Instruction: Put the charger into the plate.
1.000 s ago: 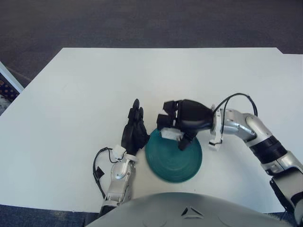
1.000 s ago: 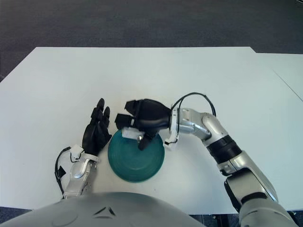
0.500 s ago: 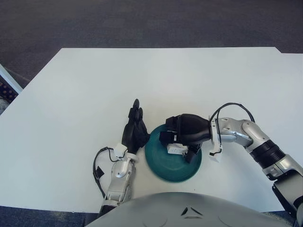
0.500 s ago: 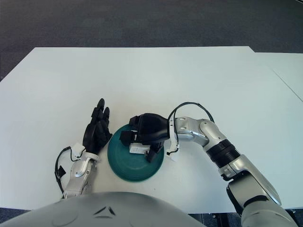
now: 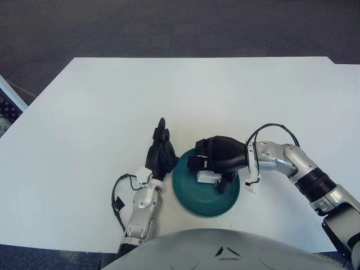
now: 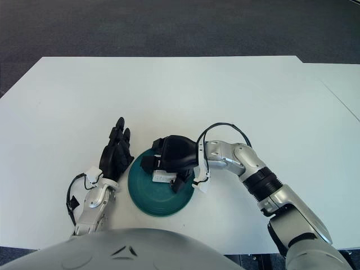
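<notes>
Near the front edge of the white counter (image 5: 84, 112), about midway along it, the right hand (image 5: 216, 163) sits low over the teal plate (image 5: 197, 199), its dark fingers curled around a small white charger (image 5: 207, 178). The charger looks to be inside the plate's rim, at or just above the bottom; whether it already rests there I cannot tell.

It looks like a small, rigid plastic block: light, hard, fairly smooth, so likely to slip if pinched loosely. Holding it across its flat sides, as the fingers seem to do, suits it best. It should take a short drop without harm.

The plate is shallow and holds nothing besides the charger and the fingers reaching in.

The left hand (image 5: 159, 154) hovers above the counter just left of the plate, fingers straight and empty.
</notes>
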